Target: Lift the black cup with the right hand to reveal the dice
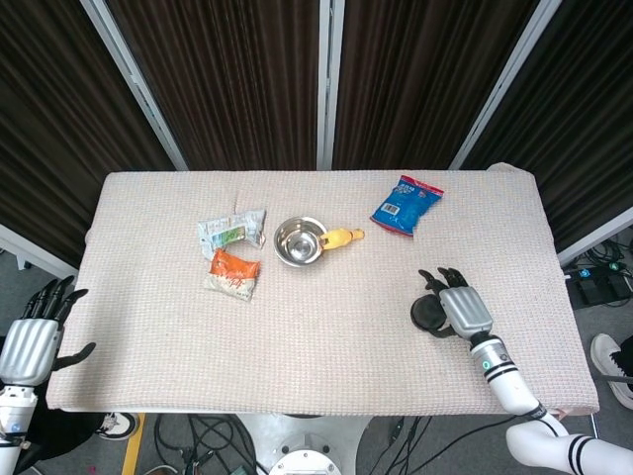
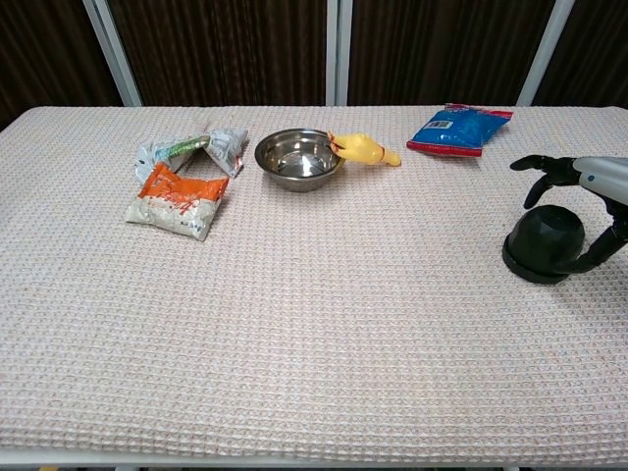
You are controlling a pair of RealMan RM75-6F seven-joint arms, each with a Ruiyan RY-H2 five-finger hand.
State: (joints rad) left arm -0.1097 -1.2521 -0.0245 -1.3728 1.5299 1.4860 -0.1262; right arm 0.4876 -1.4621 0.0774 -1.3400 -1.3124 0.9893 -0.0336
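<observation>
Black cup (image 2: pixel 545 245) sits upside down near the right edge of the desk (image 2: pixel 324 324), and the right hand (image 2: pixel 601 191) arches over it with fingers spread apart, the thumb curving low around the cup's right side; nothing is gripped yet, and whether any fingertip touches the cup I cannot tell. The step in hand looks to be the closing-in before the lift. To do it well, the hand should settle lower so fingers and thumb oppose each other across the cup's body, close evenly, then rise straight up without dragging sideways, since a tilt or slide could knock whatever lies beneath. From the head view the right hand (image 1: pixel 463 309) covers much of the cup (image 1: pixel 427 315), so the contact is hard to read there as well. The dice are not visible anywhere; presumably they are under the cup. In the chest view the right hand is cut off by the frame edge. The left hand (image 1: pixel 35 336) hangs off the desk's left end, fingers apart and empty.
</observation>
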